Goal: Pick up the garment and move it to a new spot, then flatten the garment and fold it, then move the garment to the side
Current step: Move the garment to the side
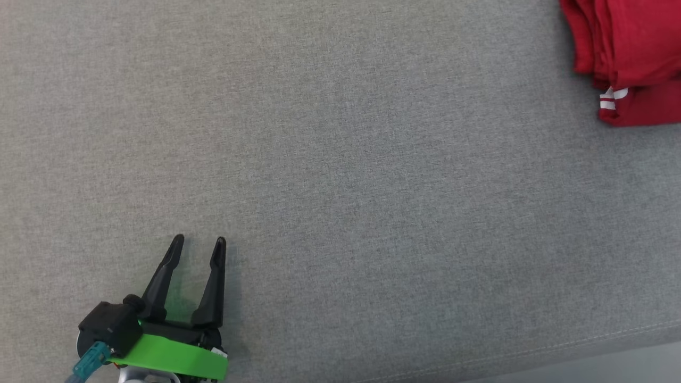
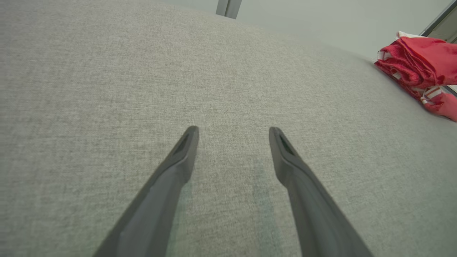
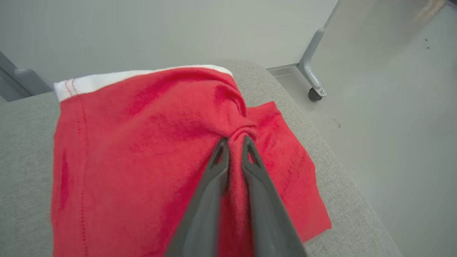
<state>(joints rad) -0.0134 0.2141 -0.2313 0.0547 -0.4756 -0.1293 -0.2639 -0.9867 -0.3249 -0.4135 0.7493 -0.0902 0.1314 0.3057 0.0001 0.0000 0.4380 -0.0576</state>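
The ground under my tools is a grey woven fabric pad [image 1: 372, 186], plain and flat, with a stitched seam [image 1: 585, 342] near its front edge. Past its rim is a pale, smooth floor [image 3: 392, 142], and a pale wall [image 3: 160, 32] stands behind. A grey metal leg [image 3: 310, 60] on a small dark caster [image 3: 314, 94] stands on that floor, beyond my right fingertips and off to their right in the wrist view.

My left gripper [image 1: 199, 242] is spread wide with nothing between its fingers, set over bare fabric (I cannot tell whether the tips touch it). From there the garment [image 1: 633, 48] lies well apart, ahead and far to the right, bunched in red folds with bits of white trim showing.

My right gripper [image 3: 234, 141] is pinched almost together, with a raised ridge of the red cloth caught between the two fingers. The cloth spreads mostly to the left of those fingers, with a smaller flap to their right close to the pad's edge. A white band [image 3: 107, 80] runs along the garment's far edge, beyond the tips.
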